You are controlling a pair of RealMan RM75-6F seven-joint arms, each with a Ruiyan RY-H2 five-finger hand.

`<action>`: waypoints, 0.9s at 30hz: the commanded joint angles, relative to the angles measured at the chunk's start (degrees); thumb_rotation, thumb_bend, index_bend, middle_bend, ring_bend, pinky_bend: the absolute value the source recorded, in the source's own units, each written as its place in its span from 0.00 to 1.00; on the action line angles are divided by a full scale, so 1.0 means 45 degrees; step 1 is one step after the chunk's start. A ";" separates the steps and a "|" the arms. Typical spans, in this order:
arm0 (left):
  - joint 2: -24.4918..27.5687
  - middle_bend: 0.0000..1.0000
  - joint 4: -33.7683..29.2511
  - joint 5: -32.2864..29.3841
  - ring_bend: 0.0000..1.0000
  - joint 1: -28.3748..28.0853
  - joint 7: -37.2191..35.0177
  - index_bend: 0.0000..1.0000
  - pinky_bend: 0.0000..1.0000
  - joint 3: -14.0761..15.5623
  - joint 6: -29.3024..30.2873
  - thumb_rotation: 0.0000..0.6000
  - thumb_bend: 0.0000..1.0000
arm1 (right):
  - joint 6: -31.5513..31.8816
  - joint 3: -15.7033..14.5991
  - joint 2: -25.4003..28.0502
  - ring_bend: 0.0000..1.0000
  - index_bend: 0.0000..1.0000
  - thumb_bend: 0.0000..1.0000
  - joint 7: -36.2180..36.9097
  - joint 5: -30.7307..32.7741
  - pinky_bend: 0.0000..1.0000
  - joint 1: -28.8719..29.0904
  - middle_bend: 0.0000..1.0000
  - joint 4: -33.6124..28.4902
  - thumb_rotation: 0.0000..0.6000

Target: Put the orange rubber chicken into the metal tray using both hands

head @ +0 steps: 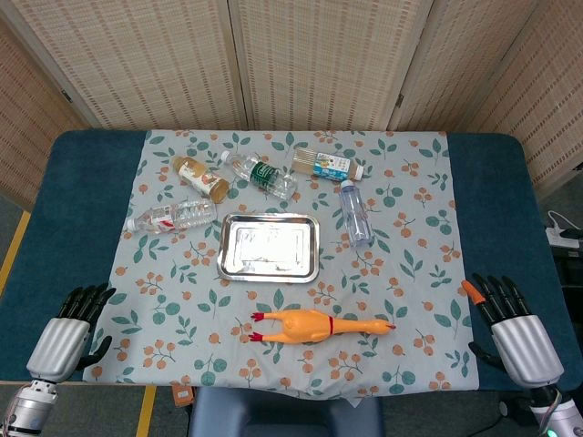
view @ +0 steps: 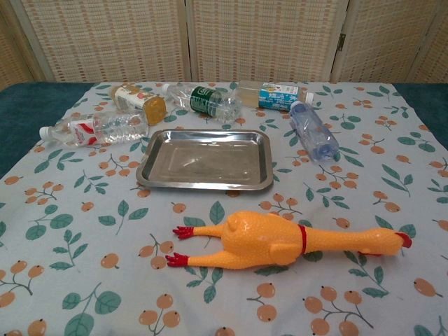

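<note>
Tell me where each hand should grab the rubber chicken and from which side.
The rubber chicken lies flat and lengthwise, red feet toward the left hand, head toward the right hand. Probably best: left hand grips the legs near the plump body, right hand grips the thin neck past the red collar, each coming inward from its own side and above. Both hands are open.

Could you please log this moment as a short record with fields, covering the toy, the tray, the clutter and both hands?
toy: orange rubber chicken lying on its side on the floral cloth, head toward the robot's right
target: empty rectangular metal tray, just beyond the toy
clutter: five bottles lying around the tray's far side
left robot hand: open, at the table edge, holding nothing
right robot hand: open, likewise
progress: toy not yet touched
</note>
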 commanded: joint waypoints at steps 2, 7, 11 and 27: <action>-0.0300 0.00 0.0525 0.0795 0.00 0.0077 -0.0583 0.00 0.05 -0.0082 0.0825 1.00 0.40 | -0.0304 -0.0014 0.0023 0.00 0.00 0.10 -0.0095 -0.0173 0.00 -0.0052 0.00 -0.0089 1.00; -0.0511 0.00 0.1050 0.1242 0.00 0.0129 -0.0978 0.00 0.05 0.0029 0.1133 1.00 0.39 | -0.1339 -0.0249 0.0049 0.00 0.00 0.10 0.0022 -0.0516 0.00 0.0185 0.00 -0.0446 1.00; -0.0401 0.00 0.0978 0.1088 0.00 0.0101 -0.0948 0.00 0.05 0.0058 0.0910 1.00 0.39 | -0.3240 -0.0135 -0.0142 0.00 0.00 0.10 -0.0170 -0.0478 0.00 0.1095 0.00 -0.1038 1.00; -0.0396 0.00 0.0936 0.0674 0.00 -0.0015 -0.0827 0.00 0.05 -0.0026 0.0429 1.00 0.40 | -0.8775 0.2261 -0.3549 0.00 0.21 0.13 -0.4044 0.4028 0.02 0.4382 0.12 -0.2039 1.00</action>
